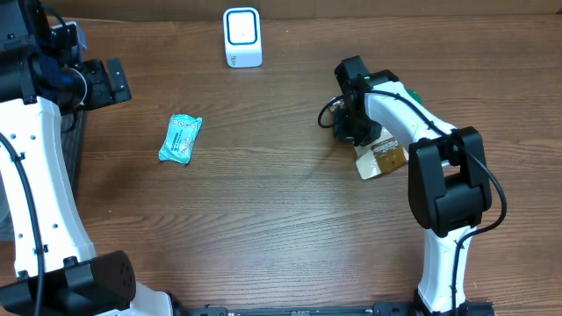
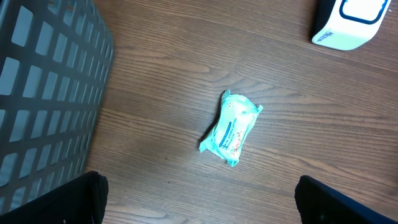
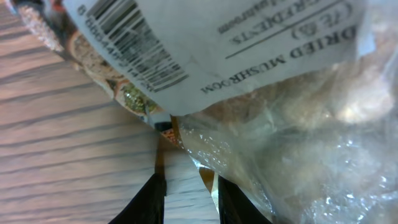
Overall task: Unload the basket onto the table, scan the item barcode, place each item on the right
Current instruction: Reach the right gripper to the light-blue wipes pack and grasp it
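At the table's right side, the dried mushroom packet (image 1: 384, 158) lies on the wood with one end under the right gripper (image 3: 186, 186). Seen from the wrist, the packet sits just ahead of the fingertips, and its barcode (image 3: 134, 50) faces the camera. The fingers stand narrowly apart; whether they nip the packet's edge cannot be told. The scanner (image 1: 242, 37) stands well apart at the back. Far left, the left gripper (image 2: 199, 196) is spread wide above a teal packet (image 2: 231, 127), empty
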{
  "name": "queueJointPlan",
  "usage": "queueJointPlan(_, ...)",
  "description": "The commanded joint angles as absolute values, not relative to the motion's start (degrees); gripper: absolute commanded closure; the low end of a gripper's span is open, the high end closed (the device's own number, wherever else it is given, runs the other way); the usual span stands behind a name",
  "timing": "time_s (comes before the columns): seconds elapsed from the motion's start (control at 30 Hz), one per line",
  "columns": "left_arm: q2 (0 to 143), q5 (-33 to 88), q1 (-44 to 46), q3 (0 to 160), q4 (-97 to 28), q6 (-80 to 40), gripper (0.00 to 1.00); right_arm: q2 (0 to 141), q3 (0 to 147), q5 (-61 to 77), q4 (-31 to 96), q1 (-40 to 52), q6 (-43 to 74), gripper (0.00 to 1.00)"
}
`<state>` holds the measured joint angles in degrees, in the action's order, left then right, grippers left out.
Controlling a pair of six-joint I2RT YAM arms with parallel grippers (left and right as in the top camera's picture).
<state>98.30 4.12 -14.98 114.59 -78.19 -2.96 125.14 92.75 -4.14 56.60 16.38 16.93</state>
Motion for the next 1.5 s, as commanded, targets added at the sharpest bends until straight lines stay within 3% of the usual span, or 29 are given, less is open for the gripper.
queueJointPlan(0.0,98.15,4.47,-14.57,115.22,-78.15,-3.38,0.0,124.46,92.86,-6.76,57.25,14.74,18.04,0.75)
queueJointPlan(0.1,98.15,4.47,-14.61,115.22,-78.17,-3.38,0.01,123.98,101.41,8.16,62.7,15.9,11.05,0.71)
queueJointPlan(0.13,98.15,4.47,-14.61,115.22,-78.17,-3.38,0.01,123.98,105.56,11.73,64.75,16.95,10.33,0.65)
queueJointPlan(0.2,98.15,4.47,-14.61,115.22,-78.17,-3.38,0.0,123.98,110.39,23.9,61.45,21.08,11.29,0.44)
queueJointPlan(0.23,98.15,4.47,-14.61,115.22,-78.17,-3.38,0.0,124.29,109.93,27.29,56.97,23.18,16.21,0.44)
queueJointPlan(0.27,98.15,4.47,-14.61,115.22,-78.17,-3.38,0.0,124.44,108.71,27.22,50.87,26.48,21.41,0.43)
queueJointPlan(0.4,98.15,4.47,-14.61,115.22,-78.17,-3.38,0.0,126.78,106.67,19.16,32.91,37.98,33.1,0.18)
queueJointPlan(0.53,98.15,4.47,-14.57,115.22,-78.17,-3.38,0.0,135.09,106.8,16.75,21.91,45.69,36.05,0.12)
queueJointPlan(0.83,98.15,4.49,-14.59,115.22,-78.13,-3.38,0.0,144.92,106.85,7.31,11.6,50.94,36.12,0.39)
queueJointPlan(0.9,98.15,4.47,-14.61,115.22,-78.15,-3.38,0.0,145.8,106.83,5.78,12.27,51.05,36.23,0.55)
queueJointPlan(0.97,98.15,4.47,-14.59,115.22,-78.15,-3.38,0.0,145.8,106.83,5.1,12.32,51.05,36.21,0.65)
queueJointPlan(1.03,98.15,4.47,-14.59,115.22,-78.17,-3.38,0.0,145.77,106.85,5.15,13.04,50.98,36.12,0.84)
queueJointPlan(1.07,98.15,4.47,-14.59,115.22,-78.15,-3.38,0.0,145.73,106.85,5.15,13.39,50.98,35.99,0.88)
queueJointPlan(1.2,98.15,4.47,-14.59,115.22,-78.15,-3.38,0.0,141.84,107.0,5.17,20.95,50.04,31.14,0.96)
queueJointPlan(1.47,98.15,4.47,-14.59,115.22,-78.17,-3.38,0.01,129.23,107.0,0.03,52.73,44.16,8.38,0.96)
